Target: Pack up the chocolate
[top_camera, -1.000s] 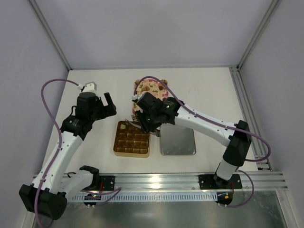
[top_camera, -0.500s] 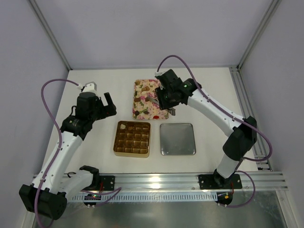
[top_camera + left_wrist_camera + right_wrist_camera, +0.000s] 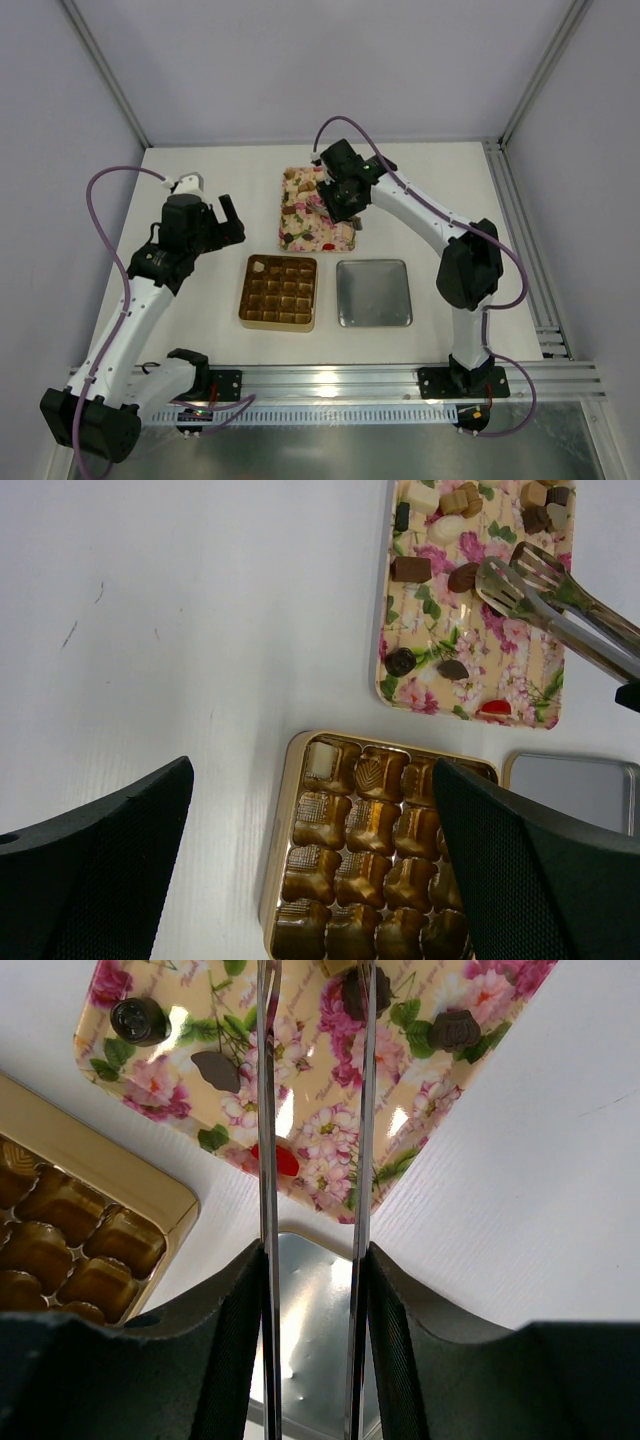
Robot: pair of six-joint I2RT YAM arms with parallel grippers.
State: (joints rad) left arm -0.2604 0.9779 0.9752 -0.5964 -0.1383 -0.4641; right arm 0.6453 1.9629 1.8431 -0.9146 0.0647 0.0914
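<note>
— Hand status?
— My right hand [image 3: 315, 1340] clamps slim steel tongs [image 3: 545, 605], tips over the small brown chocolates [image 3: 411, 569] on the pink flowered tray [image 3: 385, 675] to pick one. My left hand [image 3: 310, 870] gapes wide, parked aside.

Left arm [image 3: 128, 310]: raised from its base, elbow bent, wrist angled downward. Left gripper [image 3: 222, 222]: jaws spread wide, empty. Right arm [image 3: 420, 212]: stretched forward and inward across the table. Right gripper [image 3: 312, 1260]: partly closed, fingers clamped on both legs of metal tongs [image 3: 560, 620].
</note>
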